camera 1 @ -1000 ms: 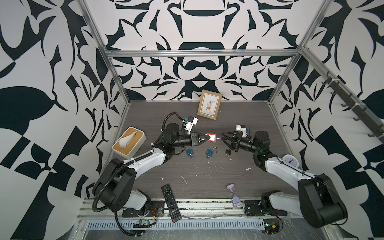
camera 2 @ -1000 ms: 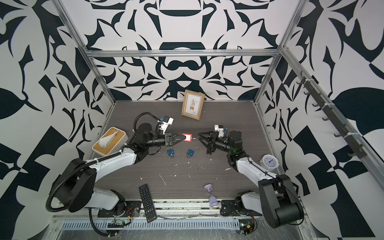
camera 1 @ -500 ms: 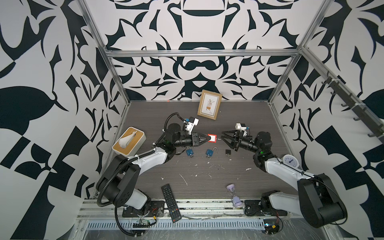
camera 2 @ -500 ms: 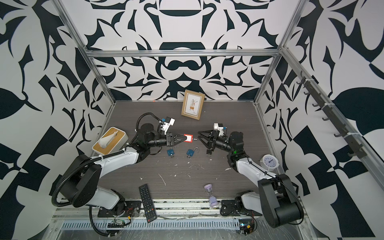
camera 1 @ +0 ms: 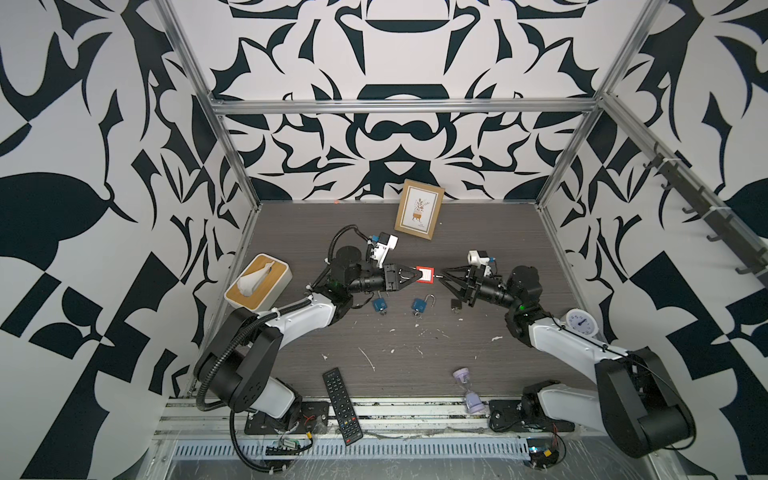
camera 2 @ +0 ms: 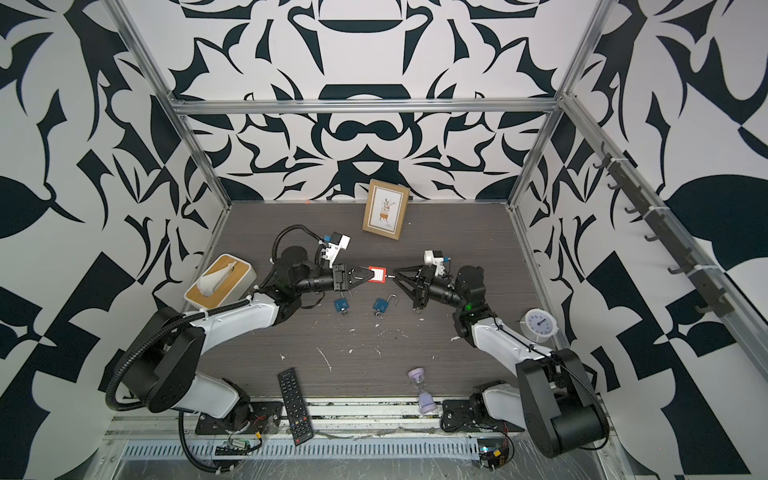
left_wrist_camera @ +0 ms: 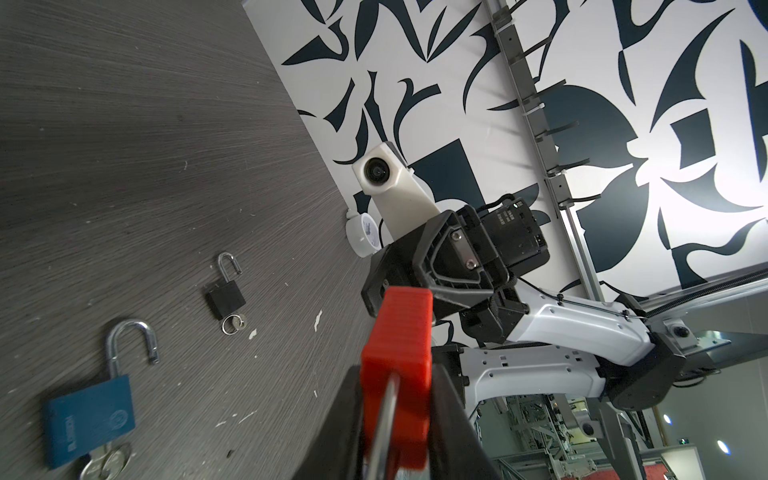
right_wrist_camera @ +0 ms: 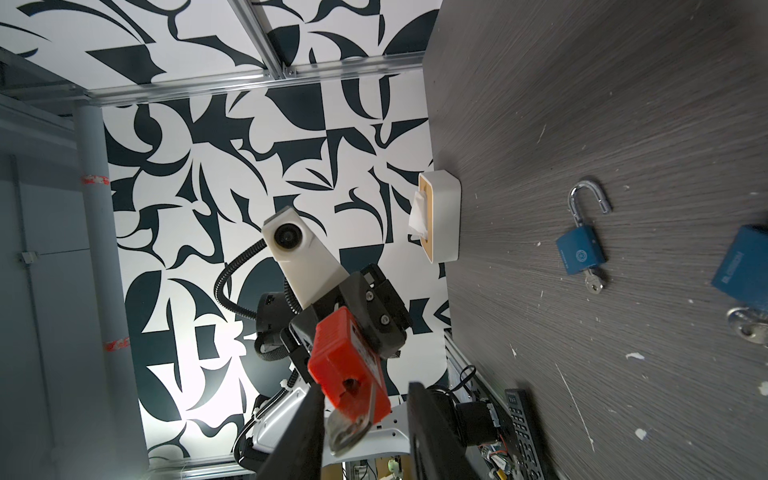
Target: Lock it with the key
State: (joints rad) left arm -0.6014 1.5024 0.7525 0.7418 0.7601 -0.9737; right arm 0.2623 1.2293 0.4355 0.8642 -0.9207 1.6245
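A red padlock [camera 1: 424,275] [camera 2: 376,274] hangs in the air over the middle of the table, with my left gripper [camera 1: 417,276] [left_wrist_camera: 397,374] shut on its shackle end. A silver key [right_wrist_camera: 347,432] [camera 1: 437,275] sticks out of its bottom face, toward my right gripper [camera 1: 441,275] [right_wrist_camera: 365,395]. That gripper's jaws stand on either side of the key. In the right wrist view one finger [right_wrist_camera: 303,436] is close against the key, and a gap shows before the other finger [right_wrist_camera: 432,436].
Below the grippers lie two blue padlocks [camera 1: 420,304] [camera 1: 379,305], both with their shackles open, and a small black padlock [camera 1: 456,304]. A tissue box [camera 1: 258,281] sits left, a picture frame [camera 1: 419,210] at the back, a clock [camera 1: 581,324] right, and a remote [camera 1: 343,411] and hourglass [camera 1: 467,388] in front.
My right gripper has edged toward the red padlock and its jaws have narrowed around the key. The left gripper and the padlock have barely moved.
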